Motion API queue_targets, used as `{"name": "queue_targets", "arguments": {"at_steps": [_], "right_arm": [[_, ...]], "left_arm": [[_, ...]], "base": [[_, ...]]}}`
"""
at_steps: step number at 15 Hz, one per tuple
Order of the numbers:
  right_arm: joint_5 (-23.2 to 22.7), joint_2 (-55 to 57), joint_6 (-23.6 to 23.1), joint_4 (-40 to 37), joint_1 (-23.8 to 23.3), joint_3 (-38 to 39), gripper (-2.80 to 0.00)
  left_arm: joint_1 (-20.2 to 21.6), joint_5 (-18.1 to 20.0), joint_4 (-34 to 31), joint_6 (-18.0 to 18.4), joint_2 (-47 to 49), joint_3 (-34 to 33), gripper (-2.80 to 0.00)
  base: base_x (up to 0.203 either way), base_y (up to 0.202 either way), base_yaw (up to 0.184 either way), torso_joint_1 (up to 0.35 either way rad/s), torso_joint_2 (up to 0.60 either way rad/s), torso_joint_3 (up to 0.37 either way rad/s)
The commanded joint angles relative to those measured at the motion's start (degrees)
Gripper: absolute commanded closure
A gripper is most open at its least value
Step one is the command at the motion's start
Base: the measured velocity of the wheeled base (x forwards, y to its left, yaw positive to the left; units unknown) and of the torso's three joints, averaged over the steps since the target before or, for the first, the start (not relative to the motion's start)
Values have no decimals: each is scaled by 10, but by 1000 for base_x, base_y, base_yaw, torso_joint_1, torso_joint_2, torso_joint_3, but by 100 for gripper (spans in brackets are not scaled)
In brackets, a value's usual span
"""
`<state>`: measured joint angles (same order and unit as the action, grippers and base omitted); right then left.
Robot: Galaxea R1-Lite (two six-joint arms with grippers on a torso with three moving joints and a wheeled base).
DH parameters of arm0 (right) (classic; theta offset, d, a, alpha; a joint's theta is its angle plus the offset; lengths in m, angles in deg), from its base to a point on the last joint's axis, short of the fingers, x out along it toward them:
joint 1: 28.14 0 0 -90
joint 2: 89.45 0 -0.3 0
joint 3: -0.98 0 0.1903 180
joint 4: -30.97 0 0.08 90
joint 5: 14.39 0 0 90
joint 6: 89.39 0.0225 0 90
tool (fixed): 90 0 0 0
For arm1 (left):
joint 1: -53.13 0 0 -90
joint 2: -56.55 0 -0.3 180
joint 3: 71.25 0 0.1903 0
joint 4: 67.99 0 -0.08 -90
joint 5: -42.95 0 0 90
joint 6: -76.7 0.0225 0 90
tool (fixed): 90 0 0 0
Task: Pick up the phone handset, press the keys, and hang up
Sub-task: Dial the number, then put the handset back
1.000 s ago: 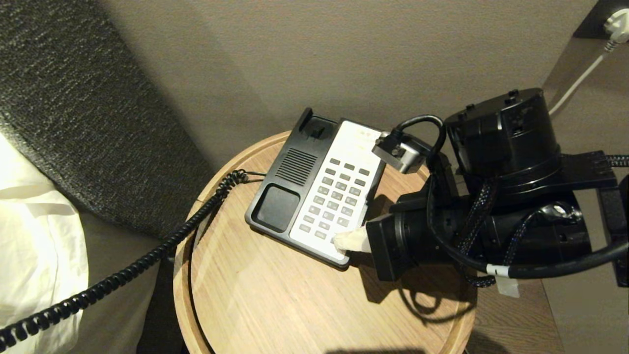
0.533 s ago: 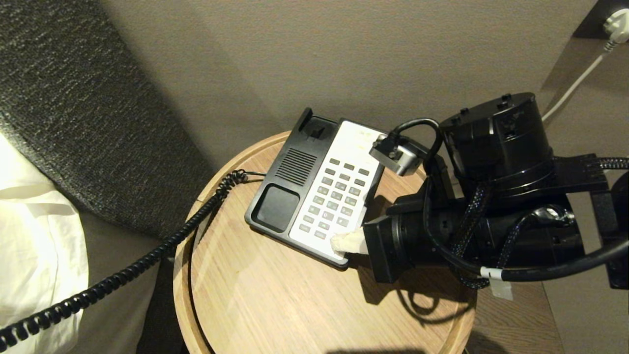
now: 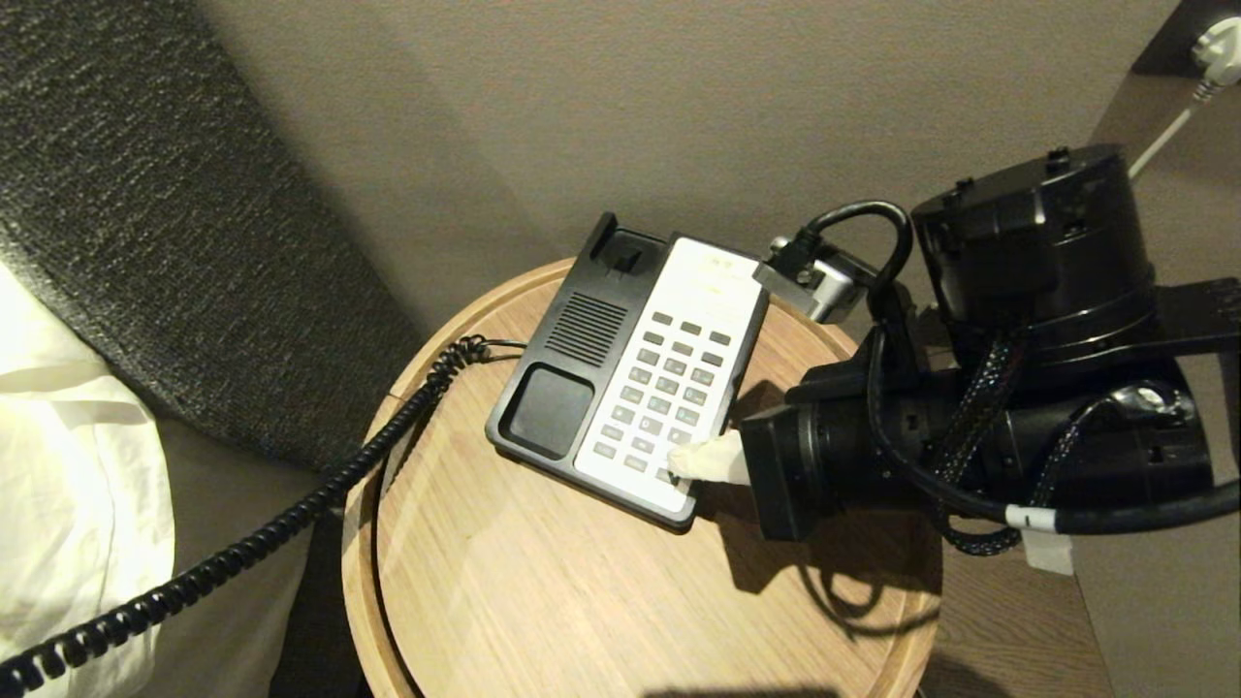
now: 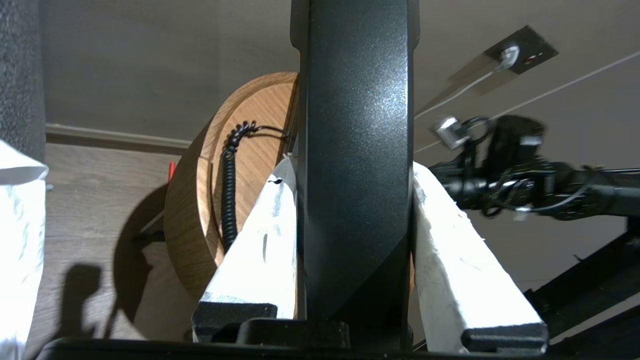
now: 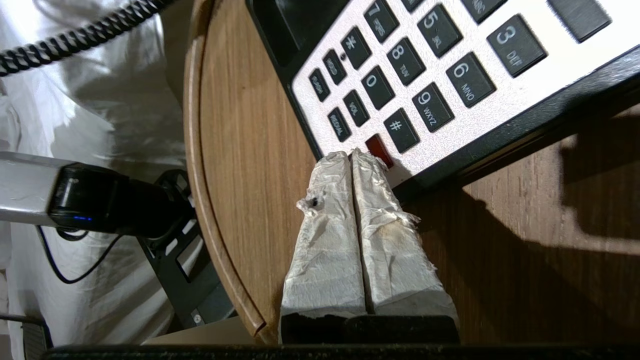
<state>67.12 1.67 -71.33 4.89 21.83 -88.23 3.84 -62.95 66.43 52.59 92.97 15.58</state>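
The phone handset (image 4: 357, 165) is clamped between the two white-wrapped fingers (image 4: 260, 250) of the left gripper (image 4: 350, 175), well off the round wooden side table (image 3: 543, 582). In the left wrist view it fills the middle of the picture as a black bar, its long axis running straight out from the wrist between the fingers and on past their tips, toward the table; neither of its ends shows there. The head view does not show the handset or the left gripper at all. The black coiled cord (image 3: 320, 494) runs from the left side of the phone base (image 3: 635, 373) across the table edge and away past the white bedding (image 3: 68, 465).

The right gripper (image 5: 352, 156) has its two wrapped fingers pressed flat together with nothing between them. Their joined tips rest on the near right corner of the white keypad panel (image 5: 450, 75), at the small red key (image 5: 378, 149) just below the # key (image 5: 400, 130). In the head view this gripper (image 3: 679, 460) reaches in from the right, lying low over the table top. The base itself sits toward the back of the table, its empty handset cradle (image 3: 548, 409) on the left beside the speaker grille (image 3: 585, 328)
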Motion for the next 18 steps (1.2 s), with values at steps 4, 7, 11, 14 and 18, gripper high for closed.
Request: {"name": "queue_targets", "arguments": {"at_steps": [4,7,11,14,18], "right_arm": [[16,-38,3,-2,-1,3,0],[86,-71,2,-3,-8,-3,0],[147,-126,-3,-23,-53,-4,0],[194,-160,-3,-27,-79,-8,0],[197,-207,0,-53,-131,4,0]], "left_arm": [[0,0,-3,7,20,-16,0],[0,17,1,95,80,-27,0],[0,5,70,158,211,-28,0],[-22,-75,126,165,325,-7,0],[-60,-170,171,167,435,25,0]], "base": [[0,0,0,0,0,0],[0,0,0,0,0,0],[0,0,0,0,0,0],[0,0,0,0,0,0],[0,0,0,0,0,0]]}}
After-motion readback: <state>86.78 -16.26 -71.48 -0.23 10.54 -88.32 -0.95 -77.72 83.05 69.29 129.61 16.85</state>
